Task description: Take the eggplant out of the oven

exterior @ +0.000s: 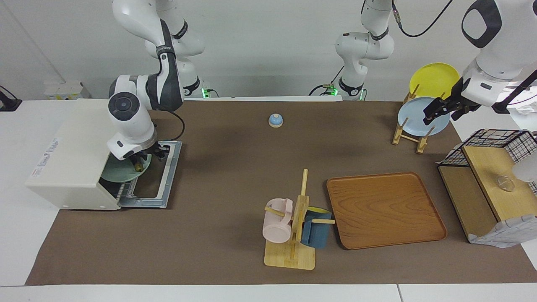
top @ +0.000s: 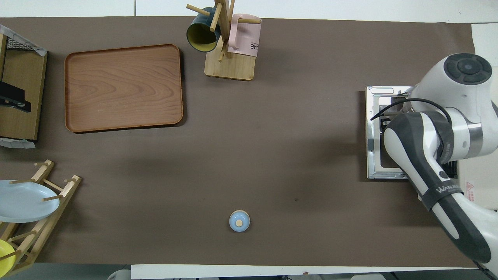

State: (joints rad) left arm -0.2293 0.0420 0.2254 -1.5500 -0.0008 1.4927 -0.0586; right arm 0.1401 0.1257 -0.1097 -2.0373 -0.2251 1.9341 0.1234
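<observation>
Cream oven (exterior: 71,155), door dropped open; eggplant (exterior: 138,166) barely visible at its mouth.

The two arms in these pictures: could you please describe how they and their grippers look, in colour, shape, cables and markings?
Both are glossy white, rounded arms with dark grey-black joint bands and round dark caps. The right arm bears a white "WANJIE"-like word on a dark band and trails a thin black cable. The right gripper and left gripper are small and black under white wrists. Black cables also hang by the left arm.

The right arm covers most of the oven (top: 476,182) mouth from overhead, so the eggplant can't be seen; the blue plate (top: 23,200) gets cropped.
</observation>
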